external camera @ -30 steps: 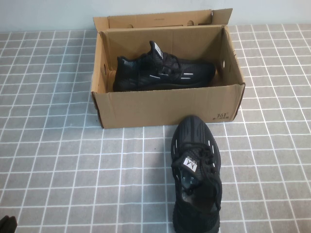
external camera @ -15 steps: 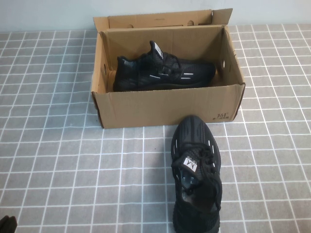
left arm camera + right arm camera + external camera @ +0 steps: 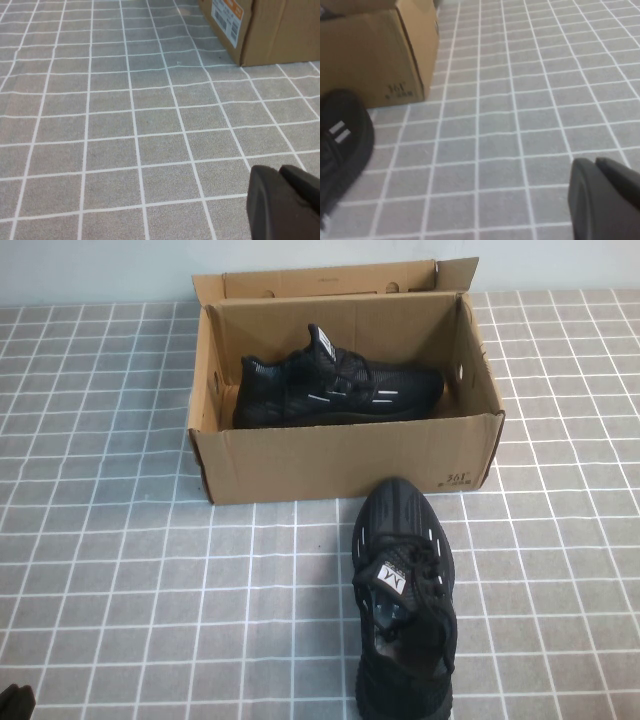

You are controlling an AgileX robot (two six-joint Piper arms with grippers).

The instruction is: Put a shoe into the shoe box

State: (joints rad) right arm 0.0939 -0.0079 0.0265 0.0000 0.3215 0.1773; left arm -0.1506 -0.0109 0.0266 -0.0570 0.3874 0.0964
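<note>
The shoe (image 3: pixel 403 600) lies on the gridded bench (image 3: pixel 120 570) just before the open shoe box (image 3: pixel 340 455), toe toward it, ahead and left of the clenched, empty right tool (image 3: pixel 600 200). Its black mate (image 3: pixel 335 390) lies inside the box. The left tool (image 3: pixel 280 202), clenched and empty, hovers low, box ahead to its right.

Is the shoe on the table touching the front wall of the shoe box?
Cannot tell. In the high view the shoe has its toe right at the shoe box front wall; no gap shows plainly, nor any contact. Both grippers are shut, near the table's near edge.
</note>
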